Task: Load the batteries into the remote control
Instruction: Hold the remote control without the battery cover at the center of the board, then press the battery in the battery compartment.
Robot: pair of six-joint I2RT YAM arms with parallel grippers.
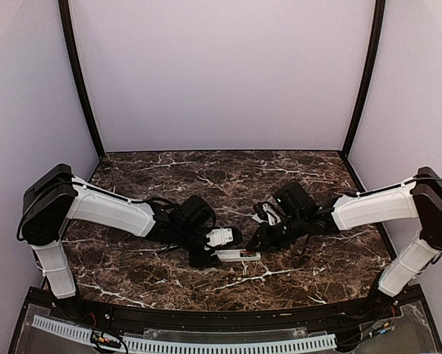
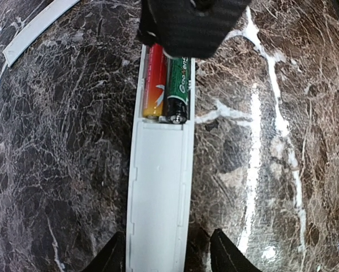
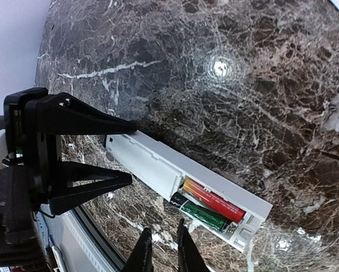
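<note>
Nearest the bases: slim white rectangular plastic remote control (image 2: 158, 187), flat on dark veined marble tabletop (image 2: 56, 170), back up, compartment uncovered. Straddled at its closed end by left gripper (image 2: 166, 255), fingers apart, one either side of the remote, not visibly clamped.

Inside the remote's compartment, side by side: red-orange cylindrical battery (image 2: 153, 85) and green-and-black cylindrical battery (image 2: 177, 90) (green one's end looks a bit proud, hard to be sure).

Above the remote's compartment end: right gripper (image 3: 164, 255), tips nearly together w/ a narrow slit, nothing between them.

Further off, well apart from the remote: thin flat white plastic strip (image 2: 33, 31), prob. the cover.

Step judged: seating the 2nd cell. Next: steady remote w/ left, press green cell flat, then fetch strip & fit it w/o nudging the cells.
</note>
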